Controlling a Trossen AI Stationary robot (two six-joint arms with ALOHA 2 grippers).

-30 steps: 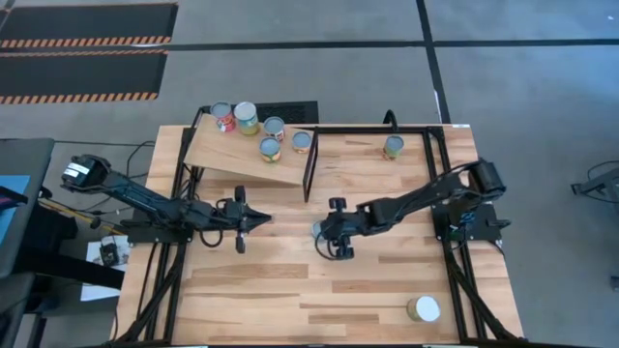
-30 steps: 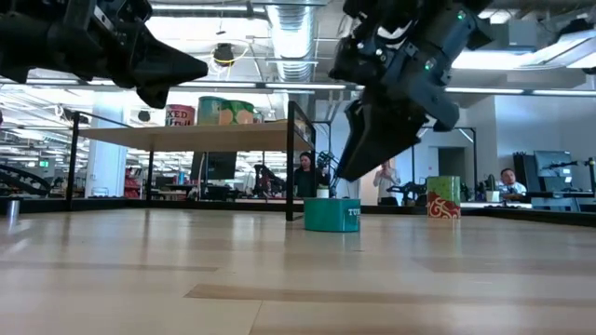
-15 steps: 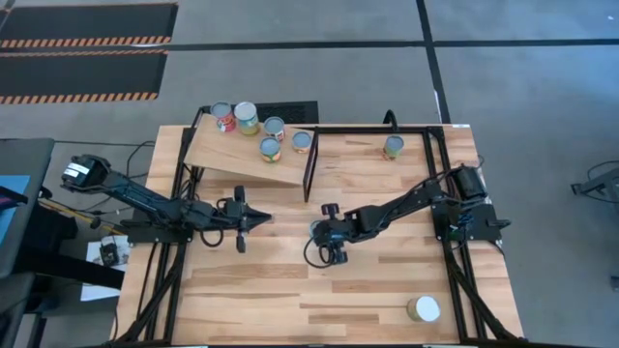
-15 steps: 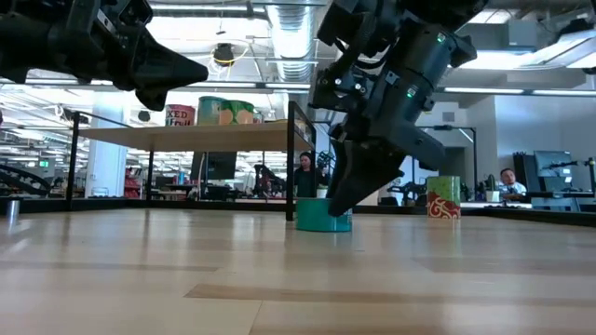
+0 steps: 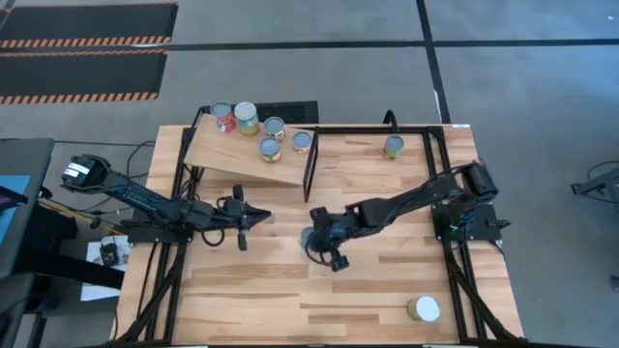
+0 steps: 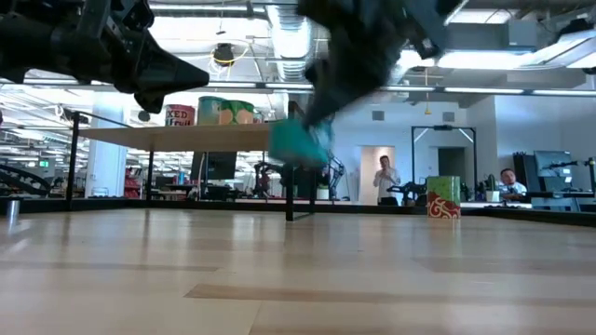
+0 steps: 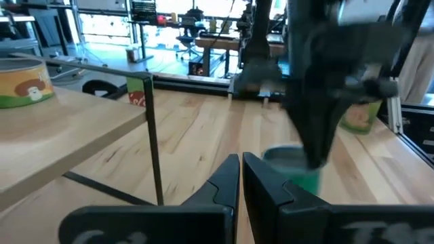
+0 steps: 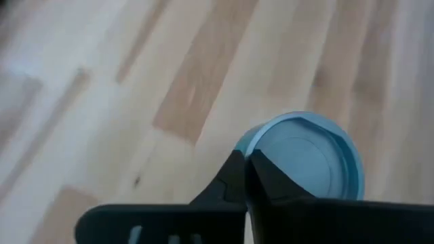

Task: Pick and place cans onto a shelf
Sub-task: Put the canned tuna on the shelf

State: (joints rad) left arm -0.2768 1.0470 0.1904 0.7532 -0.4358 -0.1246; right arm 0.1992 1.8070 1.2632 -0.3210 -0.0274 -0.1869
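Observation:
A low teal can (image 6: 300,141) with a pale blue-grey top (image 8: 302,159) hangs above the middle of the table, and my right gripper (image 5: 316,238) is shut on it. The shelf (image 5: 242,157) stands level at the far left. Several cans stand on it, one with a mushroom label (image 7: 24,85). One more can (image 5: 393,146) stands on the table at the far right, and a cream-topped can (image 5: 423,308) near the front right. My left gripper (image 5: 263,217) hovers shut, pointing level, just in front of the shelf. My right gripper pinches the teal can at its top rim (image 8: 252,150), on the side facing the arm, between two fingers that stand almost together. The fingers slant down from the table's right side. The can is lifted clear of the table and tilted below them.
The shelf's thin black post (image 7: 154,135) stands behind my left gripper and the teal can. A black frame rail (image 5: 387,127) runs along the table's far edge. Bare wood lies in front of both grippers. People stand in the room behind the table.
My right gripper has gone down over the teal can and shut on it. It has then risen and gone toward the table's left edge, lifting the can off the table. The can, upright before, is now tilted.

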